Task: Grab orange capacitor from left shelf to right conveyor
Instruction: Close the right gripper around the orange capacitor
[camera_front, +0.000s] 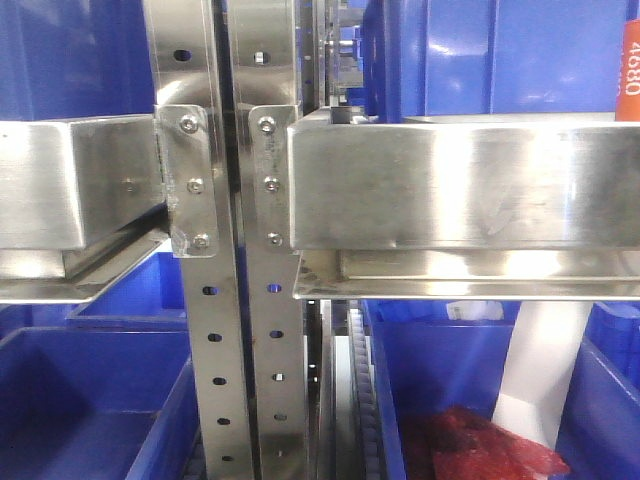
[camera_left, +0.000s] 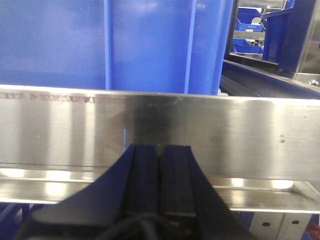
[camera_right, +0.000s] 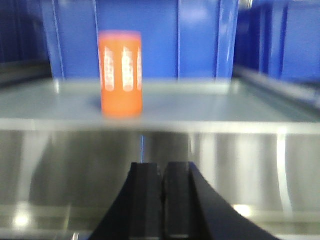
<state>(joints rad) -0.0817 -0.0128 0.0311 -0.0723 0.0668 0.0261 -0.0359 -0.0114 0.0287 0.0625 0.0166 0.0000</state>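
The orange capacitor (camera_right: 120, 74) stands upright on the steel bench (camera_right: 225, 107), at about eleven o'clock from the right fingers (camera_right: 147, 200) in the right wrist view; it is blurred, with pale print down its side; a blue bin (camera_right: 200, 35) rises behind it at twelve o'clock. The right fingers are narrow, pad against pad with only a thin seam between them, holding nothing; they sit below the bench's front lip, well apart from the capacitor. The left fingers (camera_left: 145, 175) are likewise pressed together and hold nothing; they face a steel rail (camera_left: 240, 135), with a blue crate wall (camera_left: 150, 45) beyond it at twelve o'clock. In the front view the capacitor shows only as an orange sliver at two o'clock, cut by the frame edge; perforated posts (camera_front: 215, 330) run upright at the centre; a red bag (camera_front: 480, 445) lies at five o'clock in a lower tub (camera_front: 430, 380), with a white strip (camera_front: 540, 370) slanting just beside it.
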